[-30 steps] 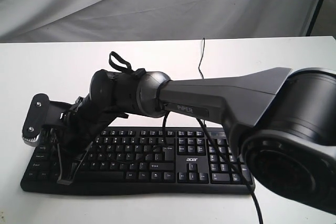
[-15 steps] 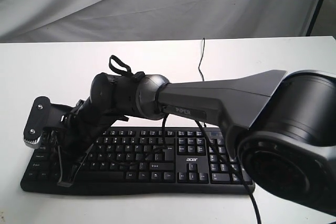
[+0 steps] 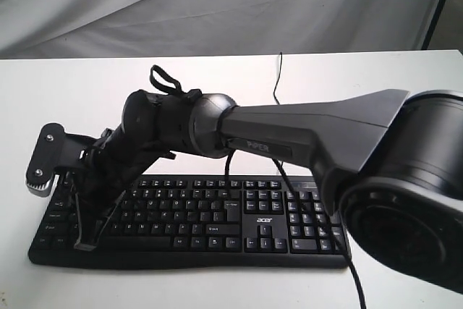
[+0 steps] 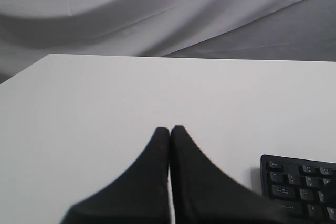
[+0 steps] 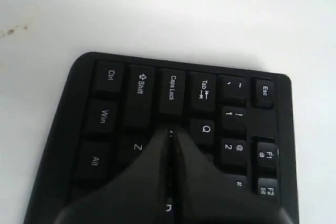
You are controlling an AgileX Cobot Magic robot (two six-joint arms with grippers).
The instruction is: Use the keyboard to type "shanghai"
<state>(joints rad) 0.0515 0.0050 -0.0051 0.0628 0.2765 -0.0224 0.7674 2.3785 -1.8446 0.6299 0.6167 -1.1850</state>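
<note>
The keyboard [image 3: 202, 215] lay on the table [image 3: 87, 92] near its front edge, number pad to the right. Its cable [image 3: 277, 85] ran back across the table from behind it. A cloth [image 3: 217, 5] hung behind the table. The right arm [image 3: 304, 132] reached from the right, over the keyboard, to its left end. There the right gripper [image 5: 170, 129] pointed down at the key just beside Caps Lock. The left gripper [image 4: 169, 128] was over bare table, apart from the keyboard's Esc corner.

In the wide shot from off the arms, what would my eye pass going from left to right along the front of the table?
right gripper → keyboard's acer logo → arm's big round joint
</note>
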